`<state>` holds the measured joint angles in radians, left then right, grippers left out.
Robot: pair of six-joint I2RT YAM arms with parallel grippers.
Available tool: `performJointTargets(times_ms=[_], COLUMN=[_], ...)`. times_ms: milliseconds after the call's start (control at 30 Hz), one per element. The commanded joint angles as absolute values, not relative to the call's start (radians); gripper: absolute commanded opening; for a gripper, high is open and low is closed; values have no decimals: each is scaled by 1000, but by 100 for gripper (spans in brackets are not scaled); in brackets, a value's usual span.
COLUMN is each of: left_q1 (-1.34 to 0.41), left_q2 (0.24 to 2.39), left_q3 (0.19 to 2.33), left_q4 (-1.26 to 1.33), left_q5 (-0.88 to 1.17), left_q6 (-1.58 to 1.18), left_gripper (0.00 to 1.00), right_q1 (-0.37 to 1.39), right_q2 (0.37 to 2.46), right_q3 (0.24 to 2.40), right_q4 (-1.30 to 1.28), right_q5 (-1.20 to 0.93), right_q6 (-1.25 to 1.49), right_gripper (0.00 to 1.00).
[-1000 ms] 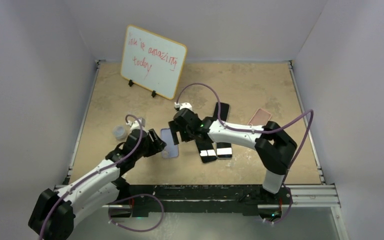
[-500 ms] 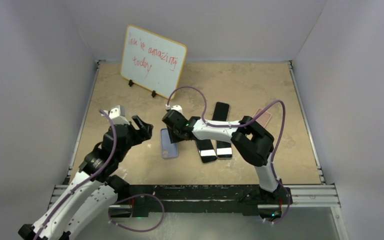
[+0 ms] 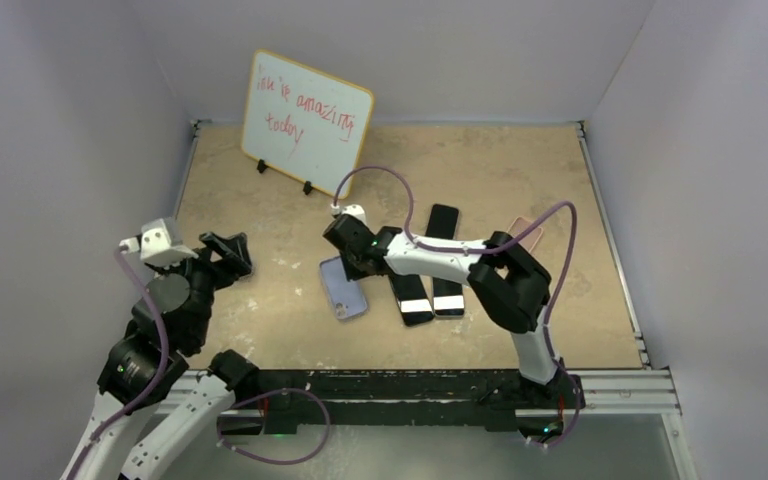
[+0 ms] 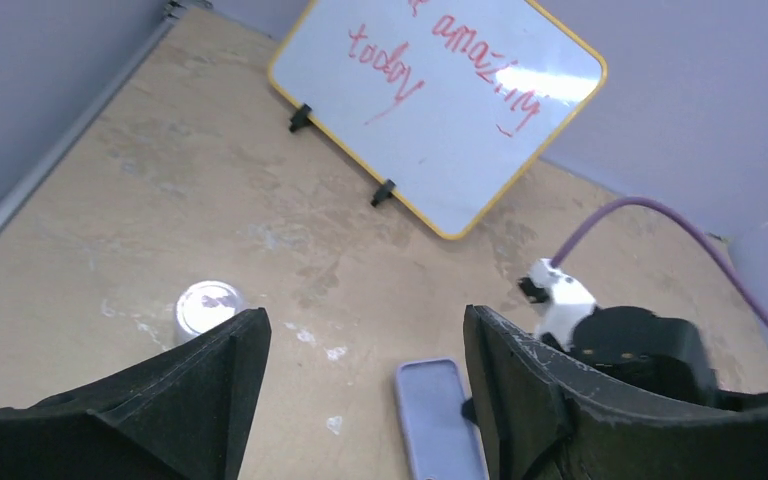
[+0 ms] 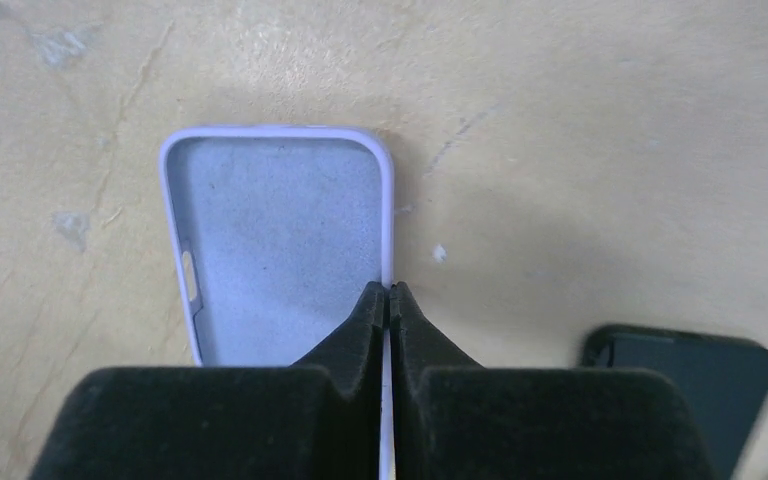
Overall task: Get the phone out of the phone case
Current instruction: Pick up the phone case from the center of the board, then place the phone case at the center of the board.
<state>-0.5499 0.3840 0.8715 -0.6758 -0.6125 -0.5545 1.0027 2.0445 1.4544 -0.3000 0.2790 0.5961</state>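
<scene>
Pinching the long side wall of the lavender phone case (image 5: pixel 280 240) with the closed right tool (image 5: pixel 388 295), lengthwise straight ahead, far nearer than the wide-spread left tool (image 4: pixel 363 335).

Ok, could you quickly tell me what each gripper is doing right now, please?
Left gripper: open, empty.
Right gripper: shut on the phone case wall.

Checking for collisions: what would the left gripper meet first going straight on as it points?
Likely the whiteboard, well past the empty phone case; depth is unclear.
</scene>
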Motion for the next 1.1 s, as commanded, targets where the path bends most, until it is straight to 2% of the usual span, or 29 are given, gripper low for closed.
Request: performJointTargets(times_ms=[0, 233, 500, 633, 800, 1067], left_q1=[-543, -543, -542, -543, -543, -542], left_q2=[314, 269, 275, 253, 234, 209], left_q3=[859, 821, 818, 816, 814, 810], left_q4=[-676, -647, -641, -648, -648, -644], left_q5=[-739, -756, -740, -743, -744, -741], left_q6=[-485, -460, -439, -440, -441, -436], left_gripper=[74, 82, 86, 86, 87, 87], right_q1=[952, 682, 208, -47, -235, -318], right_q2=[1828, 1479, 1201, 1211, 1263, 1447], right_q3=[1461, 1202, 963, 914, 849, 850], right_q4=[-376, -415, -458, -432, -312, -226], right_q5=[321, 308, 299, 269, 195, 185], right_q6=[550, 542, 451, 433, 443, 391], right_gripper=[0, 0, 0, 0, 0, 0])
